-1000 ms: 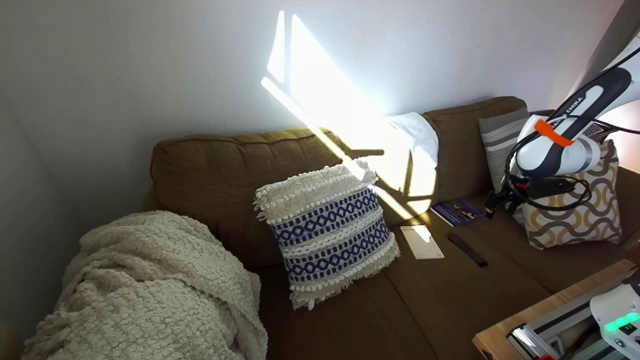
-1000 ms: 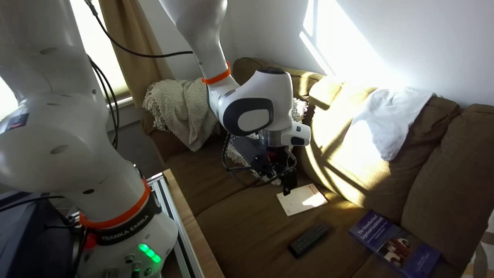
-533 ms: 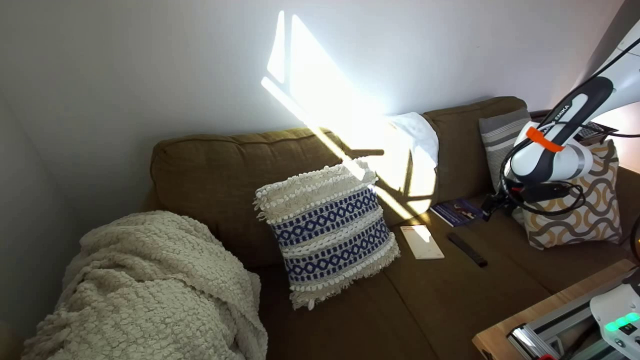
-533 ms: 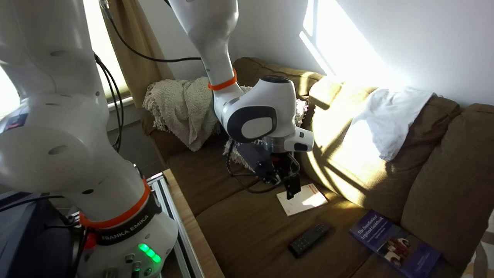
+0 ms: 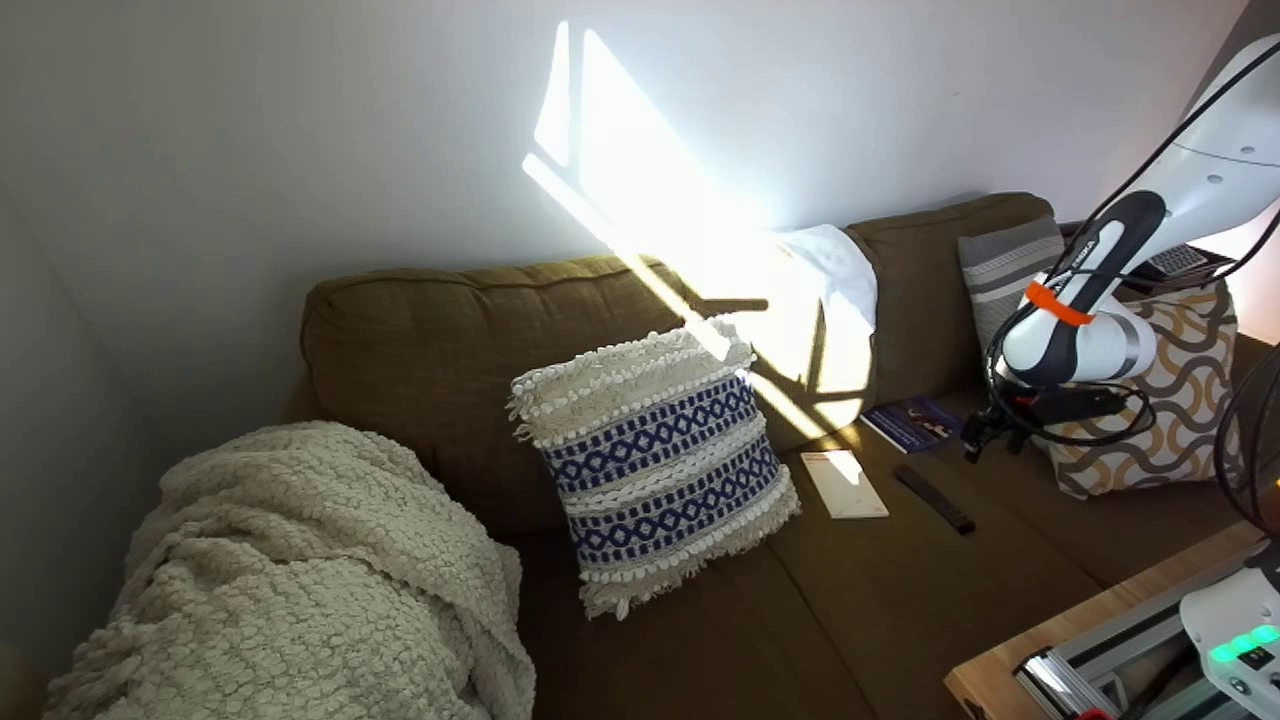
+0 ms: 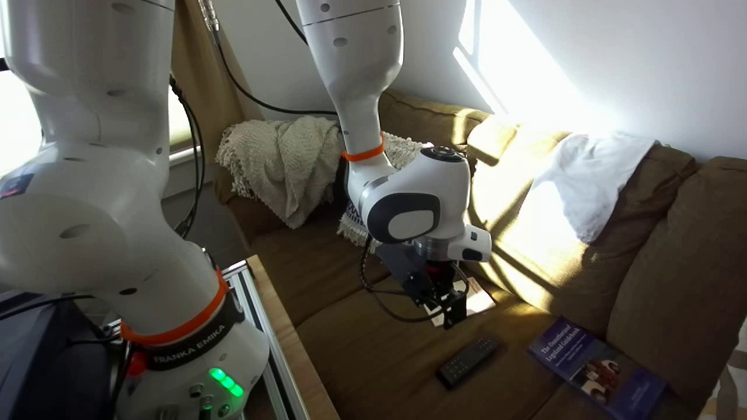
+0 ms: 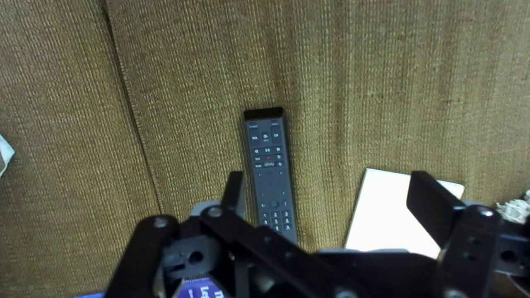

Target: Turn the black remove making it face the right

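Observation:
The black remote (image 6: 467, 363) lies flat on the brown sofa seat, and it also shows in an exterior view (image 5: 935, 499). In the wrist view the remote (image 7: 270, 178) lies lengthwise up the picture, its buttons facing up and its lower end hidden behind the gripper. My gripper (image 7: 327, 184) is open and empty. Its left finger is just left of the remote in that view, and its right finger is over the white booklet. In both exterior views the gripper (image 6: 455, 315) (image 5: 985, 442) hangs above the seat, apart from the remote.
A white booklet (image 5: 843, 490) and a blue-purple book (image 6: 595, 367) lie near the remote. A blue-patterned cushion (image 5: 660, 470) and a yellow-grey patterned cushion (image 5: 1150, 430) stand on the sofa. The sofa back (image 6: 648, 210) rises behind. The wooden base edge (image 6: 292, 338) is in front.
The arm has moved down and closer to the remote, rightward in one exterior picture and slightly leftward in the other. The gripper now covers part of the white booklet. The remote has not moved.

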Action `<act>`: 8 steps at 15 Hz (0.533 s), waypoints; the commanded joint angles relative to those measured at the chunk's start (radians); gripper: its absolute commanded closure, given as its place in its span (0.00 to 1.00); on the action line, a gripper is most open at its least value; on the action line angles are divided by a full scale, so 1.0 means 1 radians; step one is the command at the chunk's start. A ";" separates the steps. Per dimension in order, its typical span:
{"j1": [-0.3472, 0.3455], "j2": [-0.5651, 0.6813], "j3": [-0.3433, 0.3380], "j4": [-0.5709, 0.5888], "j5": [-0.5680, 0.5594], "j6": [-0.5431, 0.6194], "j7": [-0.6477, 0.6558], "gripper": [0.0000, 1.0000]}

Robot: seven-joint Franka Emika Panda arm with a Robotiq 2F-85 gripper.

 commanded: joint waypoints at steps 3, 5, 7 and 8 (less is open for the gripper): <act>-0.037 0.279 -0.040 0.187 -0.062 0.000 -0.038 0.00; -0.024 0.343 -0.060 0.242 -0.065 -0.026 -0.019 0.00; -0.037 0.292 -0.041 0.192 -0.058 -0.004 -0.018 0.00; -0.036 0.314 -0.044 0.210 -0.059 -0.004 -0.017 0.00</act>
